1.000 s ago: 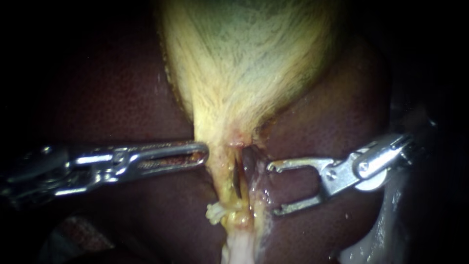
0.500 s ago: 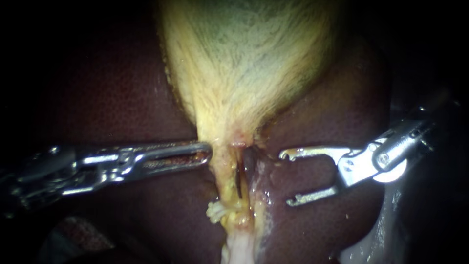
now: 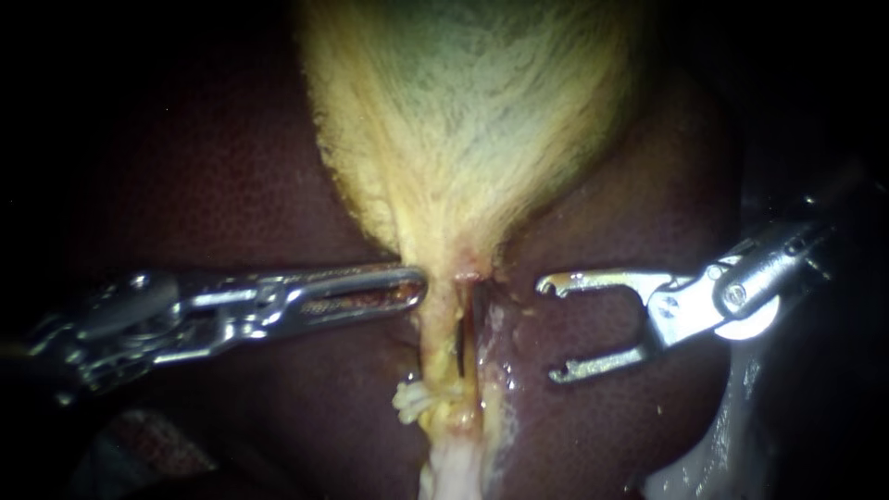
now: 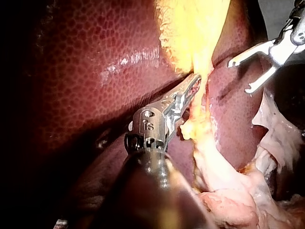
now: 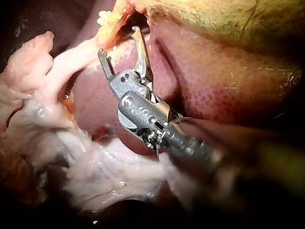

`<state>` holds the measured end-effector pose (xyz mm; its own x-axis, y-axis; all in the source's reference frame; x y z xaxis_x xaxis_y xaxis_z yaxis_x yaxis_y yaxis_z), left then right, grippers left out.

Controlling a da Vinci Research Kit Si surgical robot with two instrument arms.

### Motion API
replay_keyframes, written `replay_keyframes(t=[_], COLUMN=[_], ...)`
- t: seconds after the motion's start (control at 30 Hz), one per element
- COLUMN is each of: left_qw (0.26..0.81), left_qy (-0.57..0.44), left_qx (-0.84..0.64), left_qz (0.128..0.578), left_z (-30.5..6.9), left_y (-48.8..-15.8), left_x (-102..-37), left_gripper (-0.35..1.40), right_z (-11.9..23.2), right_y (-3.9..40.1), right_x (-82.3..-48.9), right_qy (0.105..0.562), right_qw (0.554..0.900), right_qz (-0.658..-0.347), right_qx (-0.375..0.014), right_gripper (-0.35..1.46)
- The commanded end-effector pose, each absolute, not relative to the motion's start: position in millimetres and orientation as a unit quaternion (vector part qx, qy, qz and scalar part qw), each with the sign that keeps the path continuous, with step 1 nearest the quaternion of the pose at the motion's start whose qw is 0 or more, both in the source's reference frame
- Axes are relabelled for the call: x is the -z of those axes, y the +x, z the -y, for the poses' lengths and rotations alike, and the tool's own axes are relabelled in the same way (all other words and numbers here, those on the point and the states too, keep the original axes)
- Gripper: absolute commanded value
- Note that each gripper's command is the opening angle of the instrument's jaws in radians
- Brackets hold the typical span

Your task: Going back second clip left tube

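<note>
In the endoscope view the gallbladder [image 3: 463,120] lies in the middle on the dark liver [image 3: 231,185] and narrows downward into a yellow stalk [image 3: 443,333]. A dark thin line [image 3: 460,338] runs along this stalk. I cannot tell if it is a clip or a gap between two tubes, so I cannot say which one is the left tube. The left instrument [image 3: 421,281] lies level, and its pincer is clenched on the left edge of the stalk, just under the gallbladder. The right instrument [image 3: 549,329] has its pincer released and wide. It is near the right side of the stalk but apart from it.

In the left wrist view the left instrument [image 4: 198,78] meets the stalk [image 4: 200,109] with the tip of its pincer. Beyond the stalk the right instrument [image 4: 239,76] is spread, over the liver [image 4: 95,71]. Pale loose tissue [image 4: 228,191] lies beside the lower stalk.

In the right wrist view the right instrument [image 5: 118,40] is spread, and the stalk [image 5: 112,24] is just ahead of it. Pale tissue [image 5: 95,181] lies beside the shaft.
</note>
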<state>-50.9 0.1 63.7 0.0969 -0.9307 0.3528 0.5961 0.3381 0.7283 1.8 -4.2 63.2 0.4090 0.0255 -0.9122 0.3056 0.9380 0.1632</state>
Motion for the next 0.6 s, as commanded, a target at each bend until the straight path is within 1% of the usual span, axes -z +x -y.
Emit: replay_keyframes(t=[0.03, 0.2, 0.6], left_qw=[0.711, 0.711, 0.711], left_qy=[0.208, 0.211, 0.211], left_qx=[0.536, 0.537, 0.536], left_qz=[0.404, 0.402, 0.403], left_z=[-0.1, 0.1, 0.1], left_y=[-51.0, -51.7, -51.6], left_x=[-63.7, -64.1, -64.1], left_gripper=[-0.35, -0.35, -0.35], right_z=[4.2, 4.1, 4.1], right_y=[1.7, 1.6, 1.5], right_x=[-63.2, -63.2, -63.1], right_qy=[0.154, 0.155, 0.155], right_qw=[0.825, 0.825, 0.825], right_qz=[-0.537, -0.537, -0.537], right_qx=[0.085, 0.085, 0.085], right_gripper=[0.6, 0.6, 0.6])
